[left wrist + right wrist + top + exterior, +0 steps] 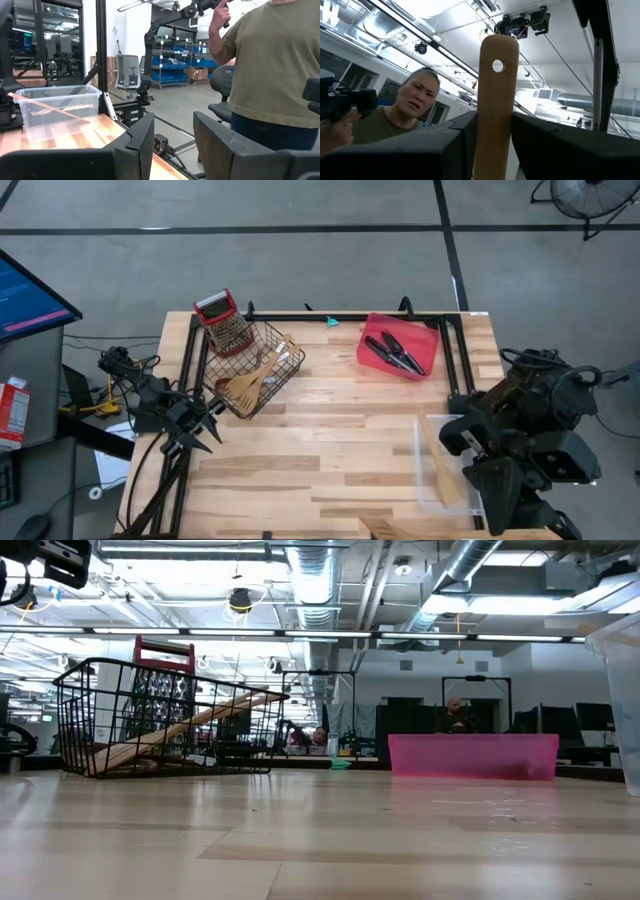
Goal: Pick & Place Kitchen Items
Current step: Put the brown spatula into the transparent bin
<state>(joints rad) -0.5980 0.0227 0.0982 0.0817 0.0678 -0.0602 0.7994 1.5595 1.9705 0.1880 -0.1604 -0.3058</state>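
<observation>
- The black wire basket (255, 368) stood upright at the far left of the desk (330, 450); pale wooden utensils (247, 383) rested inside it, their handles slanting up through the wires in the low view; a red-handled steel grater (224, 323) stood against the basket's far end.
- The flat red tray (400, 346) sat at the far right of the desk, well apart from the basket; black-handled knives (395, 353) lay in it.
- The clear plastic bin (440, 463) stood at the desk's near right edge, just beside my right arm; one pale wooden spatula (440, 465) lay slantwise in it.
- My right gripper (492, 125) was over the desk's right edge; its fingers (455, 135) were clamped narrow on the handle of a wooden utensil (495, 95), whose rounded end with a small hole pointed at the ceiling.
- My left gripper (172, 135) was over the desk's left part, fingers (142, 137) part-way apart with nothing between them; a person in an olive shirt (275, 60) stood beyond.
- I could read no writing or label on any of these things.
</observation>
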